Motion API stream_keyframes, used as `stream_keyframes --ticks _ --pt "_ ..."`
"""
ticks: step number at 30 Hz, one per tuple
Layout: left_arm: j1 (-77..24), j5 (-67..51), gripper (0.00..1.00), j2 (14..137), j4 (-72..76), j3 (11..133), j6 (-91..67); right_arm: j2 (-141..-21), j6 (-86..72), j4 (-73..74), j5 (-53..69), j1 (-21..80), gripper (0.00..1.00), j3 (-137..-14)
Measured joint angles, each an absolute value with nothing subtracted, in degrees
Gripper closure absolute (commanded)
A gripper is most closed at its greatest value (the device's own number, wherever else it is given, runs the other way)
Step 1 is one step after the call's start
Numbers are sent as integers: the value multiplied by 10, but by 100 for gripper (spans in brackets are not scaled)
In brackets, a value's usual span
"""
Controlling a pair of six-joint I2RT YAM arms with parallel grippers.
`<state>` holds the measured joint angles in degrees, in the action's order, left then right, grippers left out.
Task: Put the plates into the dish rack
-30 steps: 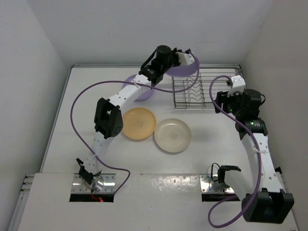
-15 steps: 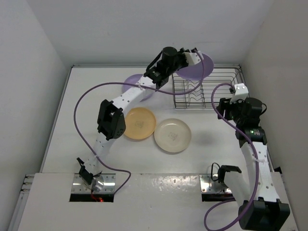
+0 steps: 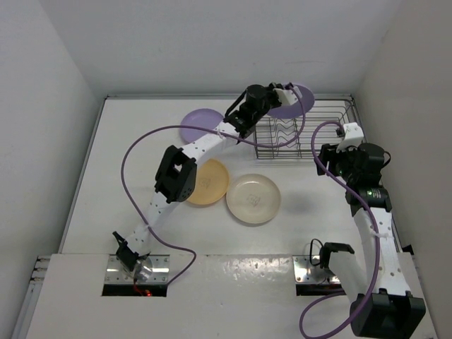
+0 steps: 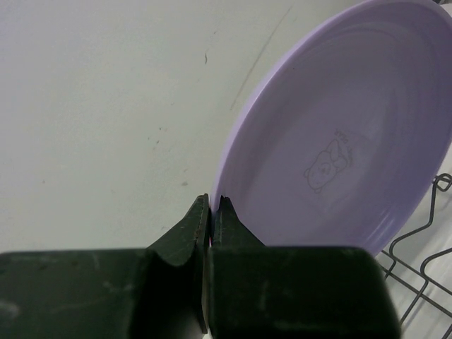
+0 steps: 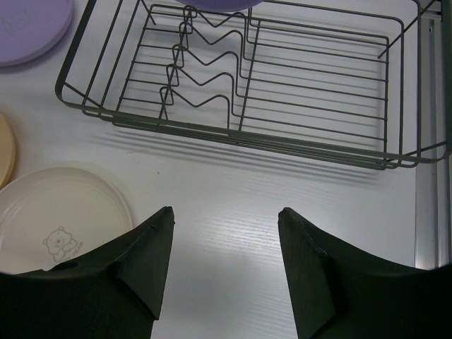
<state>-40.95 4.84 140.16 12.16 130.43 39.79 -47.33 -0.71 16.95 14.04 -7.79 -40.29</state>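
Now my left gripper (image 4: 212,210) pinches the lavender plate (image 4: 332,141) by its rim. Likely light, stiff, slick; right gripper (image 5: 224,261) spread.

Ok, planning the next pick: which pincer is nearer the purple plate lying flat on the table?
Left. The left pincer, gripping the other purple plate, is above the dish rack, right of the flat plate; the right pincer is by the rack's right end, farther off.

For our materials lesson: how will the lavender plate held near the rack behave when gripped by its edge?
Probably stiff and light: the lavender plate shows no sag though jaws of the left gripper pinch only its rim. Smooth surface: it may slip or swivel.
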Motion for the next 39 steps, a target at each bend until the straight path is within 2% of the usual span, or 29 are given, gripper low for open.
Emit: stream_keyframes --ticks 17,18,21,22,23,24,27,29,33,39 --pt "-409 48 100 1424 134 1299 394 -486 -11 168 153 -78 37 -403" --pt "-409 50 98 1425 130 1299 393 -486 -12 168 153 -78 37 -403" --pt "-409 55 79 1426 118 1299 392 -488 -14 168 155 -78 34 -403" --pt "-409 57 63 1426 113 1299 390 -488 -15 168 155 -78 32 -403" --pt "-409 59 54 1426 109 1299 389 -488 -16 168 155 -78 31 -403" --pt "-409 63 36 1426 106 1299 384 -488 -16 168 155 -78 31 -403" --pt "-409 77 20 1426 96 1299 369 -489 -18 168 156 -78 27 -403" --pt "-409 83 16 1426 84 1300 358 -492 -21 168 156 -78 23 -403" --pt "-409 100 9 1420 50 1306 340 -516 -35 179 161 -76 23 -415" --pt "-400 137 7 1343 -47 1308 296 -571 -81 198 161 15 26 -423"
